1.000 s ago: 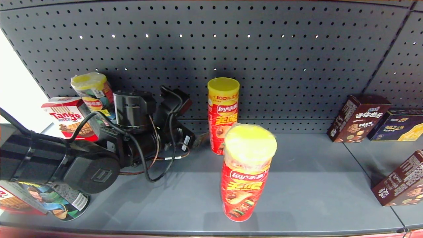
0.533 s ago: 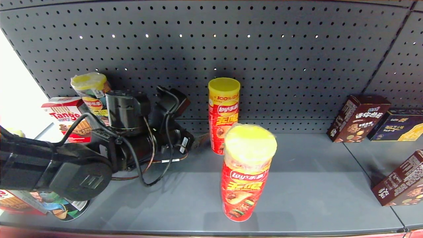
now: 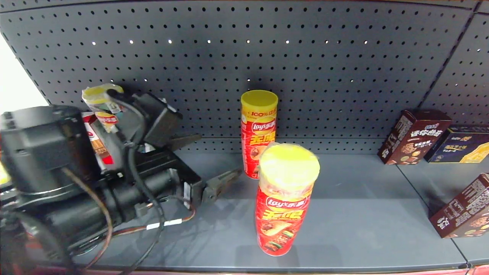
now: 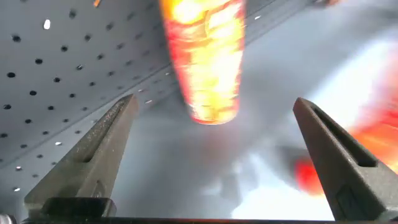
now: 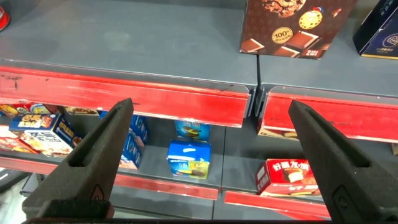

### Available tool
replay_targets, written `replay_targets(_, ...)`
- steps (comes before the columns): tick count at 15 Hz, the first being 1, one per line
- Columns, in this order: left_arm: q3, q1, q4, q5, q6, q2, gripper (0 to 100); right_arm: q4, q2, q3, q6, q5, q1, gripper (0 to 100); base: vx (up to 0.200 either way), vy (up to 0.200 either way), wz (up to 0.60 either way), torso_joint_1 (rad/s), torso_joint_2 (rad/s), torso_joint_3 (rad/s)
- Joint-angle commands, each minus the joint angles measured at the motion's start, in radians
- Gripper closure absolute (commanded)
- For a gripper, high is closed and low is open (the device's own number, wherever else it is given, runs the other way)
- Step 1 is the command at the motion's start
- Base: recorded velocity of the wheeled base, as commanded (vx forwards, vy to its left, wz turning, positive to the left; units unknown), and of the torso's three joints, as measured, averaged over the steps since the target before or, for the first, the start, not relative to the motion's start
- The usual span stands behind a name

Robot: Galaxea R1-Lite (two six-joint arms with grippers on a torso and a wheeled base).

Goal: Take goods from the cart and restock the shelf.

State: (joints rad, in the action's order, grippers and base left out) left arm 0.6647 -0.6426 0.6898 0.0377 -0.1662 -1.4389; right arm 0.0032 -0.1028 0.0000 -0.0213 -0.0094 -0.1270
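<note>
Two red chip cans with yellow lids stand upright on the grey shelf (image 3: pixel 363 214): one at the back (image 3: pixel 258 133) and one nearer the front edge (image 3: pixel 284 198). My left gripper (image 3: pixel 218 154) is open and empty, low over the shelf just left of the back can, fingers pointing at it. In the left wrist view the back can (image 4: pixel 208 62) shows blurred beyond the open left gripper (image 4: pixel 214 102), with the front can (image 4: pixel 373 143) off to one side. My right gripper (image 5: pixel 210 104) is open and empty, held in front of the red shelf edge (image 5: pixel 174 99).
A third yellow-lidded can (image 3: pixel 100 101) and a wafer box (image 3: pixel 98 147) stand behind my left arm. Brown boxes (image 3: pixel 414 135) (image 3: pixel 464 208) sit on the right of the shelf. A pegboard wall (image 3: pixel 267 49) backs it. Lower shelves hold blue boxes (image 5: pixel 189 158) and a red box (image 5: pixel 292 25).
My left arm has pulled back from the back can toward the front left and rolled its wrist, so its open fingers now show. The cans have not moved.
</note>
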Motion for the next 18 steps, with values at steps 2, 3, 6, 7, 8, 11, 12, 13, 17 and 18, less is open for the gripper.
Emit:
replay_targets(2,-0.301,-0.169,-0.012,-0.001,0.028,0.42,0,0.0,-0.002,0.0,0.001,0.0,0.0,0,0.0,0.0,0.0,0.0,0.0,0.0)
replay_targets(3,-0.382,-0.221,-0.015,-0.002,0.028,0.525,0,0.0,-0.002,0.0,0.0,0.0,0.0,0,0.0,0.0,0.0,0.0,0.0,0.0)
replay_targets(6,-0.582,-0.094,-0.122,0.011,0.008,0.905,0,-0.002,-0.002,0.0,0.0,0.0,0.0,0,0.0,0.0,0.0,0.0,0.0,0.0)
replay_targets(7,-0.597,-0.012,-0.171,0.034,0.002,0.991,0,0.0,-0.002,0.0,0.0,0.0,0.0,0,0.0,0.0,0.0,0.0,0.0,0.0)
replay_targets(8,-0.605,0.075,-0.207,0.082,0.004,1.034,0,0.0,-0.002,0.0,0.0,0.0,0.0,0,0.0,0.0,0.0,0.0,0.0,0.0)
replay_targets(11,-0.665,0.353,-0.266,0.251,0.011,1.167,0,0.0,-0.002,0.0,0.0,0.0,0.0,0,0.0,0.0,0.0,0.0,0.0,0.0)
replay_targets(12,-0.665,0.486,-0.369,0.303,0.028,1.253,0,-0.002,-0.002,0.0,0.0,0.0,0.0,0,0.0,0.0,0.0,0.0,0.0,0.0)
replay_targets(13,-0.665,0.552,-0.44,0.312,0.04,1.321,0,0.0,-0.002,0.0,0.0,0.0,0.0,0,0.0,0.0,0.0,0.0,0.0,0.0)
replay_targets(17,-0.665,0.564,-0.572,0.311,0.039,1.353,0,0.0,-0.002,0.0,0.0,0.0,0.0,0,0.0,0.0,0.0,0.0,0.0,0.0)
replay_targets(18,-0.665,0.563,-0.599,0.312,0.037,1.353,0,0.0,-0.002,0.0,0.0,0.0,0.0,0,0.0,0.0,0.0,0.0,0.0,0.0)
